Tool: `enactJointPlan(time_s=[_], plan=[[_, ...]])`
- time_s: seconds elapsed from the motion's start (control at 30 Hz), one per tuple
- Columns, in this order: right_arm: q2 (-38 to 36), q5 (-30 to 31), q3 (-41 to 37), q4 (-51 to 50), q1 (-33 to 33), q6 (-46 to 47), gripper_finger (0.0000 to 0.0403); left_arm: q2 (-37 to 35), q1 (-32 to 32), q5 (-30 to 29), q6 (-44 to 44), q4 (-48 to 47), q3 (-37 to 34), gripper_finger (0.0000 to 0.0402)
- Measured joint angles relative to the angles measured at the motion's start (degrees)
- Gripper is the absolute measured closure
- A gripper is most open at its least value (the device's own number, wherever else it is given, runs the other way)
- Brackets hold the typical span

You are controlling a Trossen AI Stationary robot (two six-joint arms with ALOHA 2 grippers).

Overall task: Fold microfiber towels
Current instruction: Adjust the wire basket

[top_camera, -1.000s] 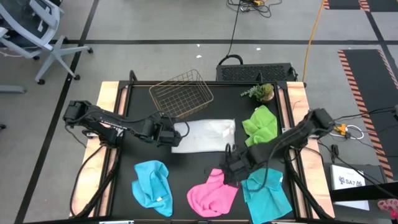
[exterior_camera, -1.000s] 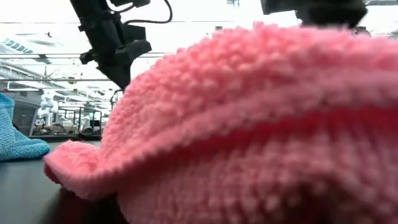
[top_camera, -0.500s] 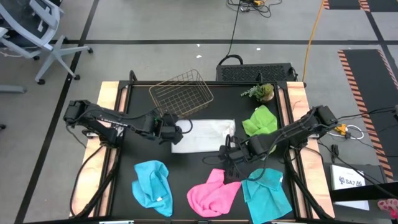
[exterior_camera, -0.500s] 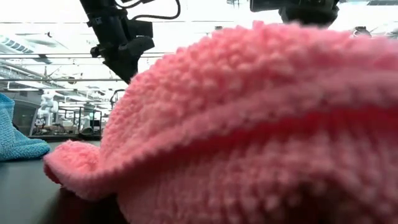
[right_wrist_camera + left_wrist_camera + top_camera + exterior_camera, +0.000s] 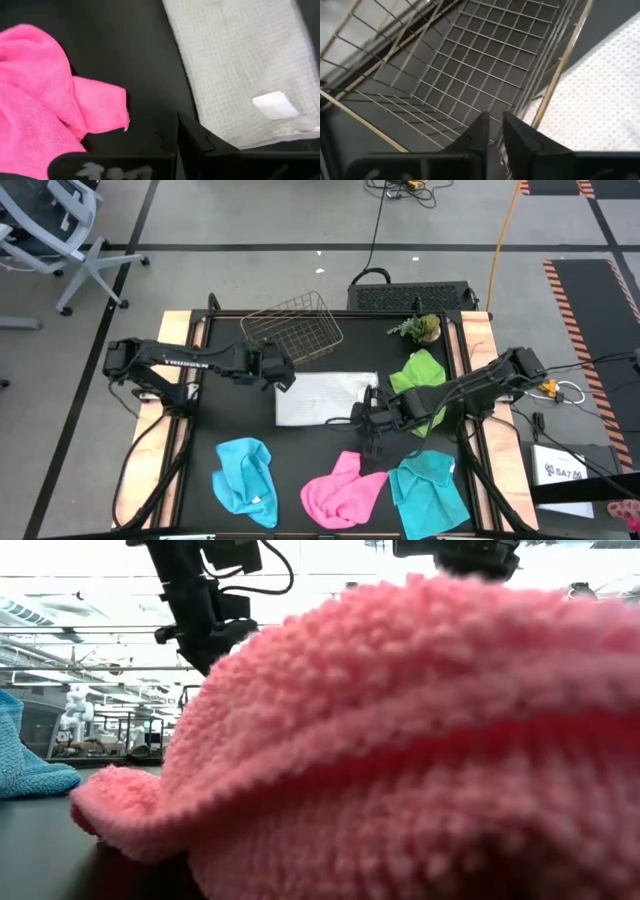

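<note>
Nearest edge, bottom of the high frame: three crumpled small microfibre cloths wait unfolded on the black counter (image 5: 225,395) — cyan-blue towel (image 5: 245,478) lower left, pink towel (image 5: 342,490) lower centre, second cyan-blue towel (image 5: 428,490) lower right.

Mid-frame: right gripper (image 5: 365,423), fingers clenched on nothing, sits between the pink towel and the white-grey flat rectangular towel (image 5: 325,397). It points at that towel's near edge, likely to pin or square it.

Right of centre: lime green crumpled towel (image 5: 418,380), not yet folded.

Farther, upper centre: left gripper (image 5: 283,374) hovers at the white-grey towel's far-left corner beside the copper wire basket (image 5: 293,330). Fingers nearly together, nothing visibly between them; wrist view faces the basket mesh. Judgement: white-grey towel folded, basket next.
</note>
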Motion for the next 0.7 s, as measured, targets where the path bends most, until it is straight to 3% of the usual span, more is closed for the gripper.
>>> enactJointPlan(time_s=[0.1, 0.17, 0.3, 0.4, 0.57, 0.7], plan=[[-1.52, 1.97, 0.07, 0.0, -1.08, -0.94, 0.0403, -1.36, 0.0, 3.48, -0.37, 0.23, 1.3, 0.0391], [-2.39, 2.46, 0.07, 0.02, -1.81, -1.53, 0.0403, -2.31, -0.65, 4.46, 0.54, 0.44, 2.46, 0.0395], [-3.09, 2.5, 0.11, 0.02, -3.29, -3.84, 0.0403, -3.78, -0.34, -3.79, 5.08, -0.24, 4.91, 0.0399], [-3.18, 2.48, 0.11, 0.04, -4.1, -6.06, 0.0403, -4.05, 3.61, -4.29, 7.28, -3.47, 5.87, 0.04], [-3.19, 2.49, 0.11, 0.02, -4.98, -8.29, 0.0403, -3.69, 11.0, -0.4, 7.03, -12.76, 5.46, 0.04], [-3.19, 2.49, 0.11, 0.03, -5.32, -9.58, 0.0403, -3.57, 17.63, 0.64, 9.84, -9.6, 5.15, 0.0401]])
